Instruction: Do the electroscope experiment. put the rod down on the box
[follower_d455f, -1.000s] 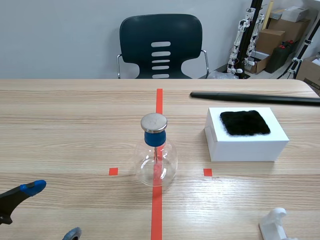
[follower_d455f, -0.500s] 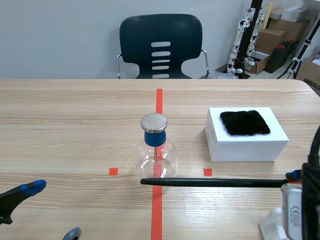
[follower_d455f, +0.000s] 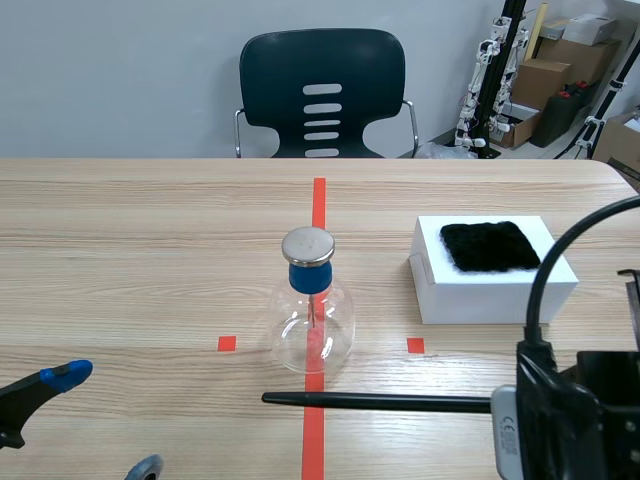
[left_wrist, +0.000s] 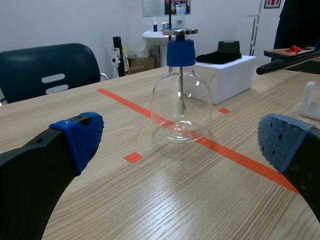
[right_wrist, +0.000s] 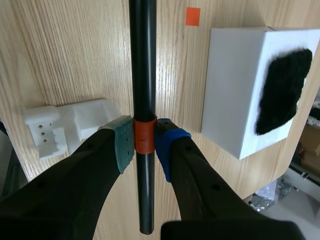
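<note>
My right gripper (right_wrist: 144, 140) is shut on a long black rod (right_wrist: 143, 65) at its orange band. In the scene view the rod (follower_d455f: 375, 401) lies level above the table, its tip near the red centre line in front of the glass electroscope flask (follower_d455f: 312, 318). The white box (follower_d455f: 492, 270) with a black fur patch (follower_d455f: 489, 246) stands to the right of the flask; in the right wrist view the box (right_wrist: 227, 90) is beside the rod, not under it. My left gripper (left_wrist: 180, 142) is open low at the near left, with the flask (left_wrist: 181, 100) ahead of it.
A white plastic stand (right_wrist: 67, 125) sits on the table under my right gripper. A dark chair (follower_d455f: 321, 95) stands behind the table's far edge. Boxes and equipment (follower_d455f: 560, 70) fill the back right corner. Red tape marks (follower_d455f: 227, 343) lie on the wood.
The rod has swung from high behind the box down to the near side of the flask. My right arm has come further into view and the rod tip has moved left.
</note>
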